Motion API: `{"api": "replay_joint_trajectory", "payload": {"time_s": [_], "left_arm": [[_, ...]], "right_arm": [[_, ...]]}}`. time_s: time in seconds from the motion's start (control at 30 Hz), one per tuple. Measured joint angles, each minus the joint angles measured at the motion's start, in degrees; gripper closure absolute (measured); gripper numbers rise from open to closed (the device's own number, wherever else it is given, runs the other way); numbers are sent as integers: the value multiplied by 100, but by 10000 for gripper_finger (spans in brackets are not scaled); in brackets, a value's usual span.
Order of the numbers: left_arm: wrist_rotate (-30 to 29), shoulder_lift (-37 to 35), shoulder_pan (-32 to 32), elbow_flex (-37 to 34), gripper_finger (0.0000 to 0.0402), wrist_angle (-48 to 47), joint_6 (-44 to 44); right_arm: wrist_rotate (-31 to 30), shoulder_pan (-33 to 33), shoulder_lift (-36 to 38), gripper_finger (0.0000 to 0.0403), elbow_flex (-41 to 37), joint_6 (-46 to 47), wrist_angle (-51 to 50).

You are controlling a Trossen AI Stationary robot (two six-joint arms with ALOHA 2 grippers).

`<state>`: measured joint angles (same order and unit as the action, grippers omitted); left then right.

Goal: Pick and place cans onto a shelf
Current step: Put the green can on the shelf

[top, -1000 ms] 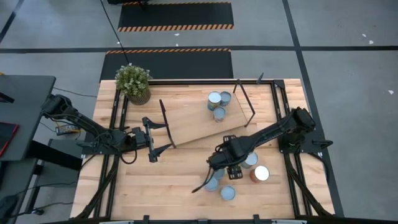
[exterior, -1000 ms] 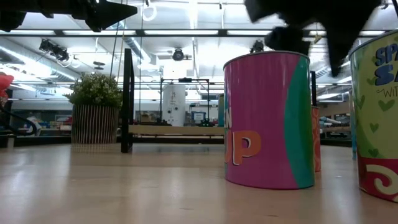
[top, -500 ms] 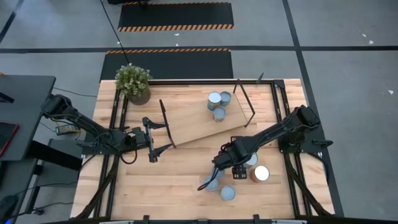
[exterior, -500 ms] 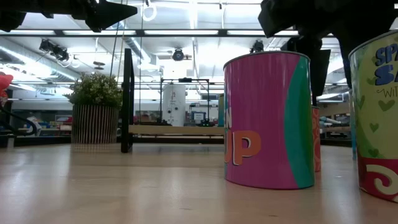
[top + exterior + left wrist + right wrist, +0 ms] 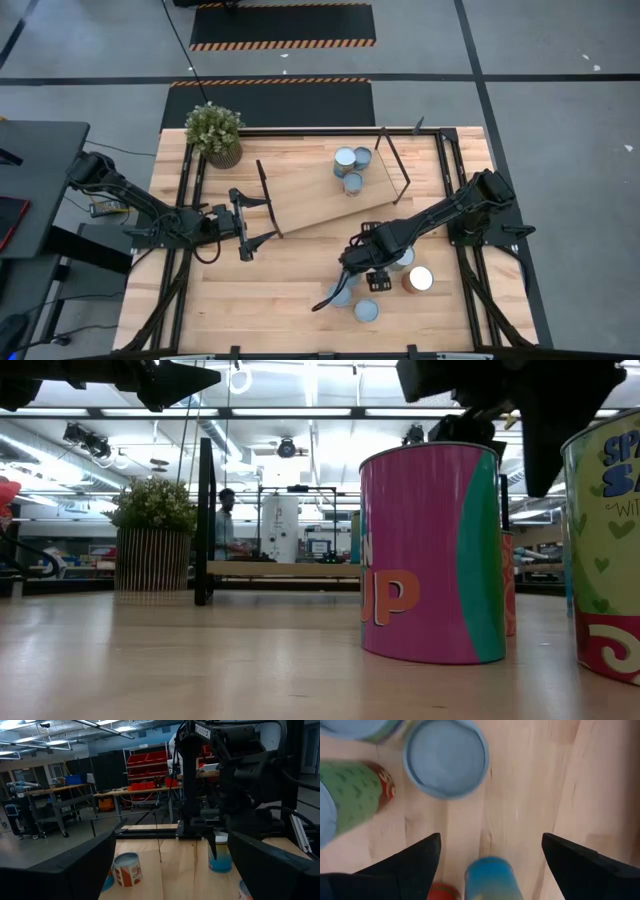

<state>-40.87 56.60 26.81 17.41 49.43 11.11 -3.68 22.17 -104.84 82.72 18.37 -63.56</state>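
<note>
Right gripper spread wide, pointing down at table. Blue can upright just below, between fingers, axis vertical; grey-topped can ahead. Shelf well beyond, three cans on it. Left gripper open, idle near shelf end, farther away.

Open wood runs along the counter's near edge on the left half, with nothing standing between the left pincer and that edge. The near-right area is crowded: loose cans cluster tightly under and around the right pincer, its fingers spread wide above bare wood between them. The shelf lies aslant across the middle, its black end frames rising at both short ends; three cans fill its right part, the left part bare. A potted plant blocks the far-left corner.
</note>
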Motion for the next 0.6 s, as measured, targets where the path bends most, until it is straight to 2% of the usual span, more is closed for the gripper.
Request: {"api": "replay_joint_trajectory", "payload": {"time_s": [0.17,0.37,0.6], "left_arm": [[0,0,0,0,13,0,-2],[0,0,-2,0,13,0,0],[-1,0,0,0,13,2,-2]], "right_arm": [[36,0,0,49,0,-56,287],[374,106,-7,49,181,-31,329],[-32,573,-7,49,683,47,477]]}}
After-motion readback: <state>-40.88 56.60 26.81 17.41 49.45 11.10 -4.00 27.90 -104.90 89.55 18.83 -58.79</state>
